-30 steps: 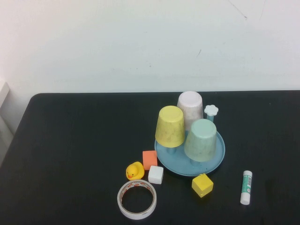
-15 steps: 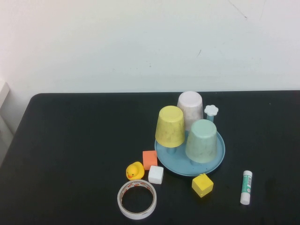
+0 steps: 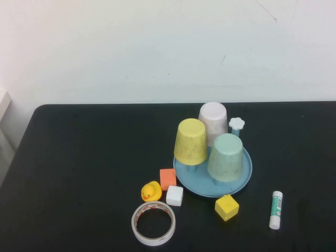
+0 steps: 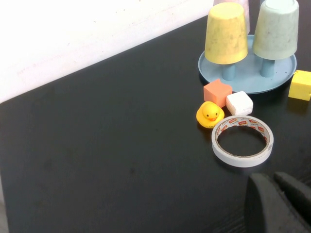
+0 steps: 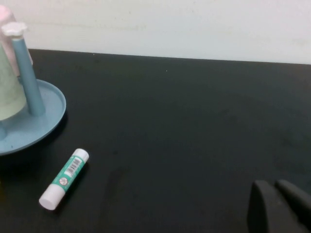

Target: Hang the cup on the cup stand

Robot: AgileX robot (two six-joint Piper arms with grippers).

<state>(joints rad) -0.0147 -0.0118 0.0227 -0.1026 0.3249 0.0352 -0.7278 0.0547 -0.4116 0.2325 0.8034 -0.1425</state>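
Observation:
The pale mint-green cup point(image 3: 226, 157) sits upside down over a peg on the light blue cup stand point(image 3: 197, 181), at its front right. It also shows in the left wrist view point(image 4: 275, 29) and the right wrist view point(image 5: 8, 92). A yellow cup point(image 3: 190, 142) and a pinkish-white cup point(image 3: 212, 118) sit upside down on other pegs. One peg with a white flower cap point(image 3: 237, 124) is bare. My left gripper point(image 4: 274, 178) is shut and empty near the tape roll. My right gripper point(image 5: 275, 187) is shut and empty over bare table, right of the stand. Neither arm shows in the high view.
In front of the stand lie an orange cube point(image 3: 167, 178), a white cube point(image 3: 174, 195), a yellow duck point(image 3: 151, 191), a tape roll point(image 3: 153, 223) and a yellow cube point(image 3: 226, 207). A glue stick point(image 3: 275, 209) lies at the front right. A white wall stands behind the black table.
The mint-green cup has settled very slightly to the right on its peg. Nothing else has moved.

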